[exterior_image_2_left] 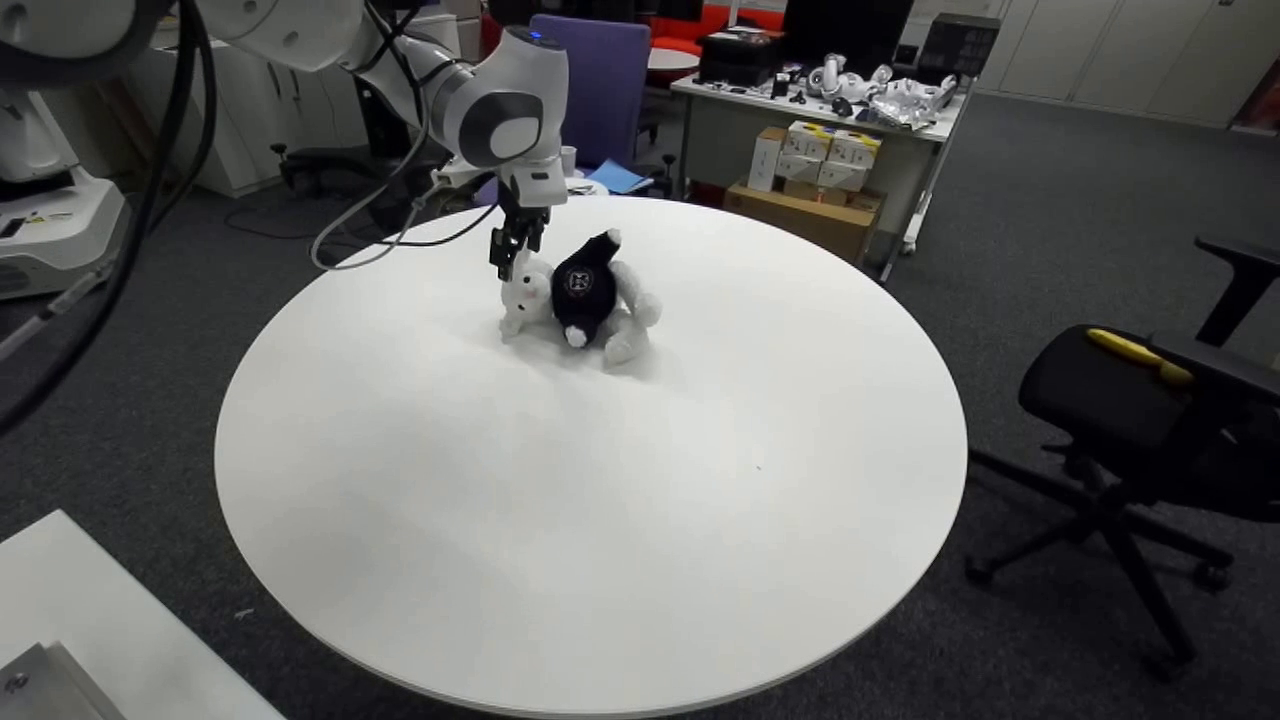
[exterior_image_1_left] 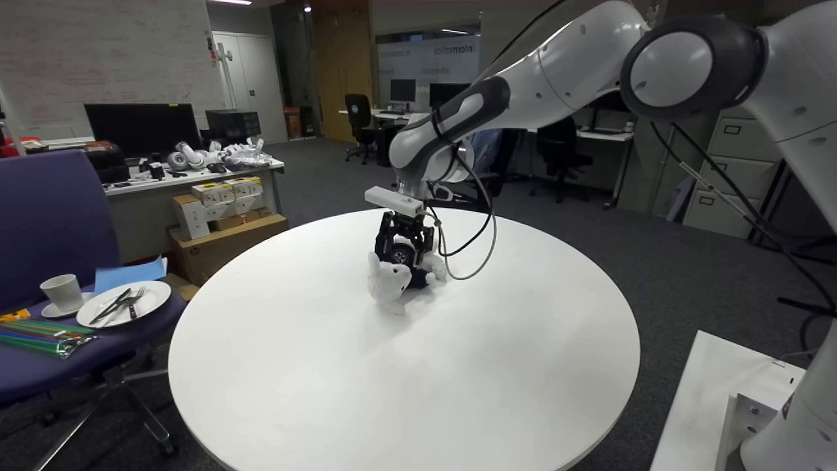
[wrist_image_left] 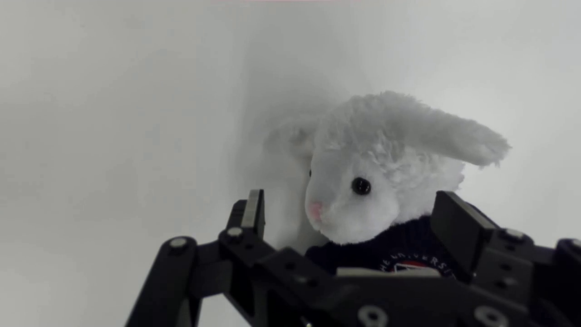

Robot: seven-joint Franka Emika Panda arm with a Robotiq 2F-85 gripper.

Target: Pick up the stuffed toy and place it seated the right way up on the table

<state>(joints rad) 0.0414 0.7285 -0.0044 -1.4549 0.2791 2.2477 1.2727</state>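
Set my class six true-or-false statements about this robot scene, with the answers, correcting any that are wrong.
1. The gripper is close to the stuffed toy. True.
2. The gripper is fully shut. False: its fingers stand apart in the wrist view.
3. The stuffed toy sits upright. False: it is lying down on the round white table.
4. In an exterior view, a plate bearing a knife and a fork rests on the purple chair. True.
5. The cup beside the plate has tipped over. False: the cup stands upright on a saucer.
6. The stuffed toy wears a dark top with an emblem. True.
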